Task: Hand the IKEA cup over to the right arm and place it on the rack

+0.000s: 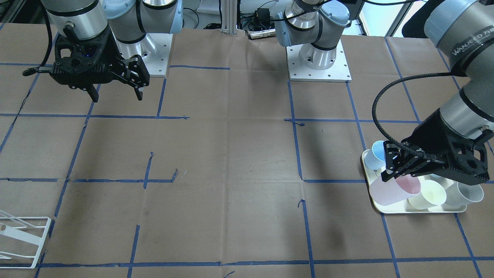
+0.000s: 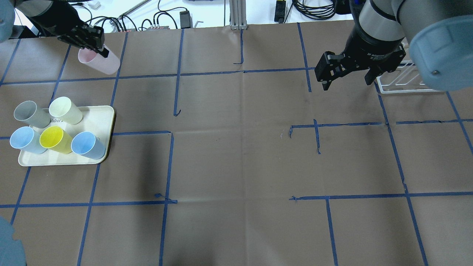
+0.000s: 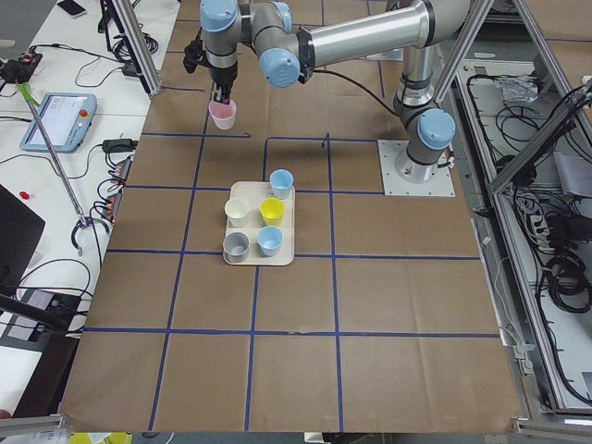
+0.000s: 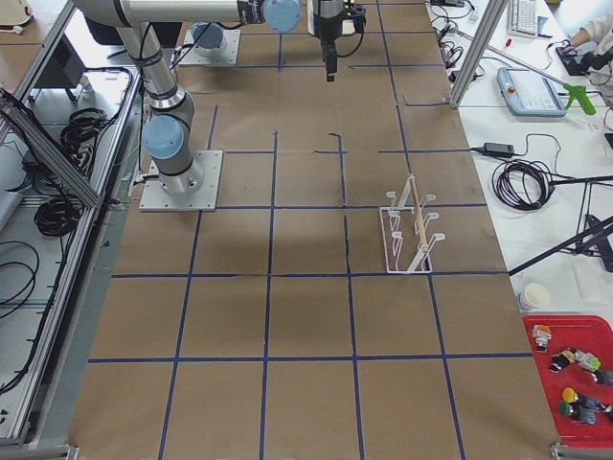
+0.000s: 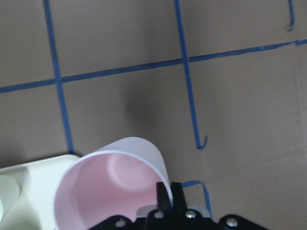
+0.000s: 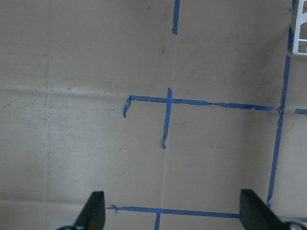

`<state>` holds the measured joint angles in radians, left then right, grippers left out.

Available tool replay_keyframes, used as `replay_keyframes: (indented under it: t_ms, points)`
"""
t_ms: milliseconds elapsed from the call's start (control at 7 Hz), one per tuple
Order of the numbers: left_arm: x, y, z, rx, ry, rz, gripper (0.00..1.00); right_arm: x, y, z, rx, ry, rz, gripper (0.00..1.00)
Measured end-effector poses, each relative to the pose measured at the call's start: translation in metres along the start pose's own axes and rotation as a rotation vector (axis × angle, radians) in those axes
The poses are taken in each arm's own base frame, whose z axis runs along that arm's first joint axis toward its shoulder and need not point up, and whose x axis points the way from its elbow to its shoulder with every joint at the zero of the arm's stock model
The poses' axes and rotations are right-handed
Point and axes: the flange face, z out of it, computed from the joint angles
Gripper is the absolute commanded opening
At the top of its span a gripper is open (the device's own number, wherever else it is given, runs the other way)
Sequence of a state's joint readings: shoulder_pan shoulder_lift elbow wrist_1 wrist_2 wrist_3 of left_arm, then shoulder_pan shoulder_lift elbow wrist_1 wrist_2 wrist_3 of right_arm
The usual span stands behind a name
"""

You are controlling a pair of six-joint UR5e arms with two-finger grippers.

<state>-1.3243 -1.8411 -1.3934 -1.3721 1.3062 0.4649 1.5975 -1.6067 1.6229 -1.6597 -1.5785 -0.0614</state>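
Note:
A pink IKEA cup (image 2: 100,61) hangs tilted in the air beyond the tray, and my left gripper (image 2: 97,47) is shut on its rim. The left wrist view shows the cup (image 5: 111,184) from its open mouth, with the fingers (image 5: 165,200) pinching its wall. From the front the cup (image 1: 391,191) hangs over the tray's cups. My right gripper (image 2: 346,83) hovers open and empty over the table, near the white wire rack (image 2: 402,80). The rack (image 4: 410,230) holds nothing.
A cream tray (image 2: 104,119) at the left carries several cups: grey, cream, yellow and two blue. The rack (image 1: 23,241) stands at the table's edge, and a corner of the rack (image 6: 301,29) shows in the right wrist view. Brown paper with blue tape lines covers the table.

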Motion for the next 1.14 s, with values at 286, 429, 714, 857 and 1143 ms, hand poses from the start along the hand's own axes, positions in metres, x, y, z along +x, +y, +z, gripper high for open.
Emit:
replay_keyframes:
  t_ms: [286, 429, 714, 857, 1143]
  points:
    - [0.033, -0.006, 0.007, 0.118, 0.049, 0.103, 0.0, 0.0, 0.0, 0.0, 0.001, 0.0, 0.001, 1.0]
    - [0.045, -0.001, 0.014, 0.193, 0.081, 0.147, 0.0, 0.0, 0.0, 0.0, 0.001, 0.0, 0.001, 1.0]
    - [0.066, 0.016, 0.037, 0.356, 0.173, 0.229, 0.0, -0.001, 0.0, 0.001, 0.002, -0.009, 0.006, 1.0]
    - [0.077, 0.026, 0.054, 0.435, 0.246, 0.269, 0.0, -0.002, -0.002, 0.001, 0.013, -0.014, 0.009, 1.0]
    - [0.095, 0.052, 0.087, 0.587, 0.361, 0.357, 0.0, -0.002, -0.013, 0.013, 0.057, -0.018, 0.013, 1.0]
